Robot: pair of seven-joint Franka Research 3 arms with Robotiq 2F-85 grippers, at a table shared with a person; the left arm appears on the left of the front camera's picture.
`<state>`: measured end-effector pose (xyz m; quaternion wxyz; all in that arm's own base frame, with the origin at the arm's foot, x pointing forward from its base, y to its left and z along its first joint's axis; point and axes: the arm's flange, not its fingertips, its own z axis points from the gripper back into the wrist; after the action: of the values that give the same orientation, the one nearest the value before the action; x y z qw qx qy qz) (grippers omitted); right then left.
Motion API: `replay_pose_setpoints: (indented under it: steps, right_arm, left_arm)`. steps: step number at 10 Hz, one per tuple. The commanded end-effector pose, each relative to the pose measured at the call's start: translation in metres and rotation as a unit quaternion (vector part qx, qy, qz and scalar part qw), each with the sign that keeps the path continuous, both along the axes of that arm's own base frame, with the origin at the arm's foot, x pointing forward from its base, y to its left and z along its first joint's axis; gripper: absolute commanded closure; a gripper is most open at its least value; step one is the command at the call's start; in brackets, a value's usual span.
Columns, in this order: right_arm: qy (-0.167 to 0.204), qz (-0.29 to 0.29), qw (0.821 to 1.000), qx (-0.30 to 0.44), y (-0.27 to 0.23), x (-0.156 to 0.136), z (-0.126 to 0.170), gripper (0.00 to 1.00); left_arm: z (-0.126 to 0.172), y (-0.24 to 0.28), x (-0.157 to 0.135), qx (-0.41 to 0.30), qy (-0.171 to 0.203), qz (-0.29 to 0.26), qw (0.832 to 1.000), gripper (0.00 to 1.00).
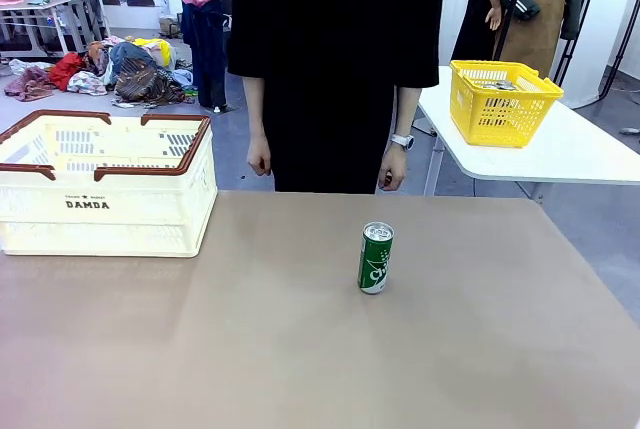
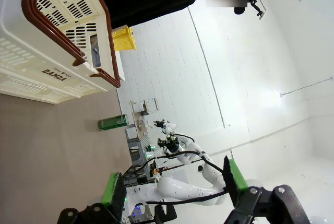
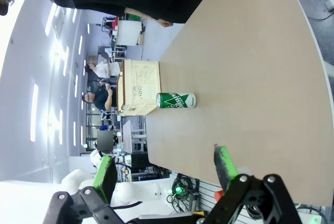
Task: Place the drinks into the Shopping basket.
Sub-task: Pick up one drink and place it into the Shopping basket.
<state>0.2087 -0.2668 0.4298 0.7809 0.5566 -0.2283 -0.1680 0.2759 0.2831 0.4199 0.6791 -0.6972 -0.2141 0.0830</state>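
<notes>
Green can (image 3: 176, 100) sat ahead of the right gripper (image 3: 163, 153), whose jaws were wide and empty, roughly in line with the gap. Left gripper (image 2: 171, 167) was likewise wide and empty, with the can off its line. Can stood upright, right of table (image 1: 300, 369) centre. DAMDA basket (image 1: 150, 219) sat at the far left corner. Right arm judged nearer.

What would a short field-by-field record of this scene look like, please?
drink: one green can, upright on the table, right of centre
Shopping basket: far left of table, apart from the can
left gripper: open, empty
right gripper: open, empty
person: standing at far edge, arms down
</notes>
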Motion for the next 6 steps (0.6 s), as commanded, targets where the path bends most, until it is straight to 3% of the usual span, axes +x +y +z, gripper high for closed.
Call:
replay_pose_setpoints:
  steps: [1, 4, 6]
  right_arm:
    - [0.014, 0.048, 0.996, -0.069, 0.045, 0.025, 0.041, 0.00]
    - [0.013, 0.168, 0.965, -0.200, 0.157, 0.102, 0.101, 0.00]
    - [0.022, 0.289, 0.910, -0.295, 0.254, 0.147, 0.118, 0.00]
  left_arm:
    - [0.002, -0.003, -0.004, -0.006, -0.007, -0.001, 1.000, 0.00]
    - [0.002, -0.003, -0.004, -0.006, -0.007, -0.001, 1.000, 0.00]
    - [0.002, -0.003, -0.004, -0.006, -0.007, -0.001, 1.000, 0.00]
